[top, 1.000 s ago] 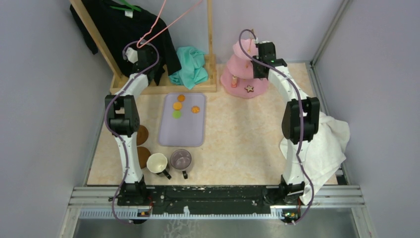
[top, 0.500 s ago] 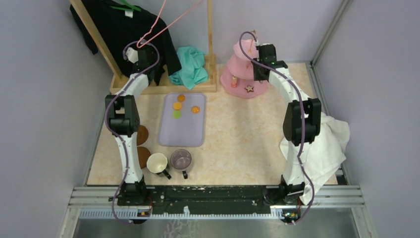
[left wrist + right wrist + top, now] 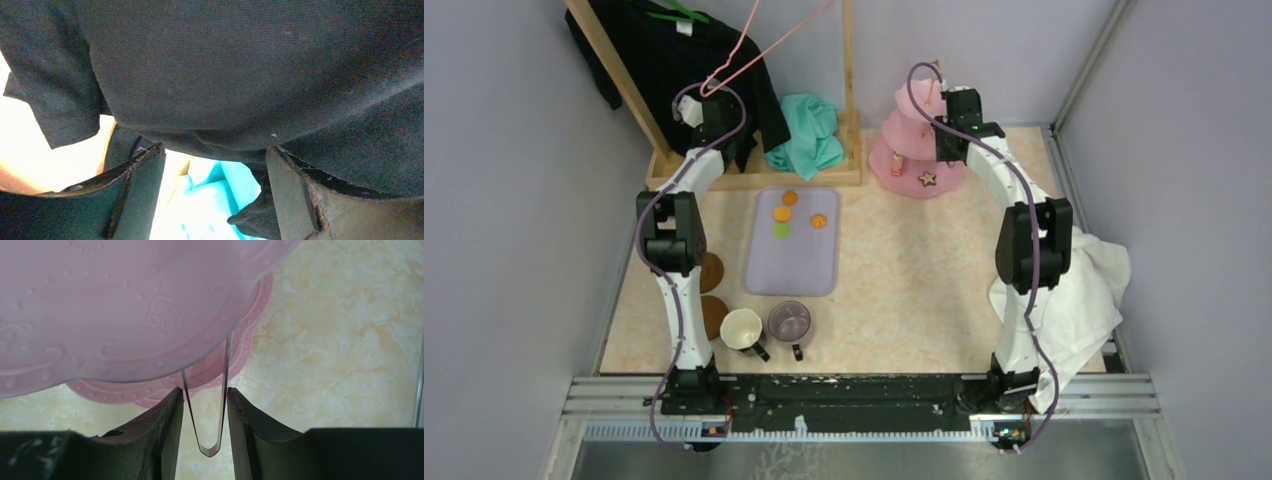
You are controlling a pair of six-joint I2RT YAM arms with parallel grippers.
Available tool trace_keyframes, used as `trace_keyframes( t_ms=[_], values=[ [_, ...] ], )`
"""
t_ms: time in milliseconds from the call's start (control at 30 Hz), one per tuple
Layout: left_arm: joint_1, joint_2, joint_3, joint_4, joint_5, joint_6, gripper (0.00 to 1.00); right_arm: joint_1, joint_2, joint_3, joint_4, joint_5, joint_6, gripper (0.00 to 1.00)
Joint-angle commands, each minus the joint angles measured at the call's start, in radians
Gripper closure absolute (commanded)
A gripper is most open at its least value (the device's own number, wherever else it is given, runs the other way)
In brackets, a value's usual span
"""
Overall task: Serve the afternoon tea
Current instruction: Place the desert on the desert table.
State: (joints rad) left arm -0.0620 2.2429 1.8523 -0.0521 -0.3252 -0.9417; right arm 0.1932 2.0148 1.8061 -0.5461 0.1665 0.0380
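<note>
At pink stand (image 3: 909, 130), right gripper (image 3: 202, 390) pinching tongs (image 3: 209, 452), nudged rightward, left gripper (image 3: 215, 150) gaping, empty

I'm looking down into a small booth closed in by plain, pale lilac-grey walls (image 3: 514, 220) on the left, back and right, all softly and evenly lit. The counter (image 3: 904, 270) has a cream top with peach marbling, a metal rail (image 3: 864, 395) running along its near edge and a slim metal post (image 3: 1084, 65) rising in the far right corner. At the far left stands a wooden clothes rack (image 3: 754, 178) with a black garment (image 3: 654, 55) hanging from it.
</note>
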Motion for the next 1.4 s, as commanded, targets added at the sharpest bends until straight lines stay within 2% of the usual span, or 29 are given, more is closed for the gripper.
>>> trace_keyframes(
  t_ms=[0,467,1367],
  values=[
    [-0.007,-0.019,0.0,0.014,-0.003,0.015,0.21,-0.007,-0.045,0.007,0.044,-0.005,0.009,0.63],
    [-0.007,-0.017,-0.003,0.01,-0.002,0.013,0.21,-0.006,-0.055,-0.013,0.05,-0.011,0.011,0.72],
    [-0.016,-0.022,-0.005,0.01,0.0,0.012,0.21,-0.006,-0.155,-0.094,0.061,-0.019,0.021,0.74]
  ],
)
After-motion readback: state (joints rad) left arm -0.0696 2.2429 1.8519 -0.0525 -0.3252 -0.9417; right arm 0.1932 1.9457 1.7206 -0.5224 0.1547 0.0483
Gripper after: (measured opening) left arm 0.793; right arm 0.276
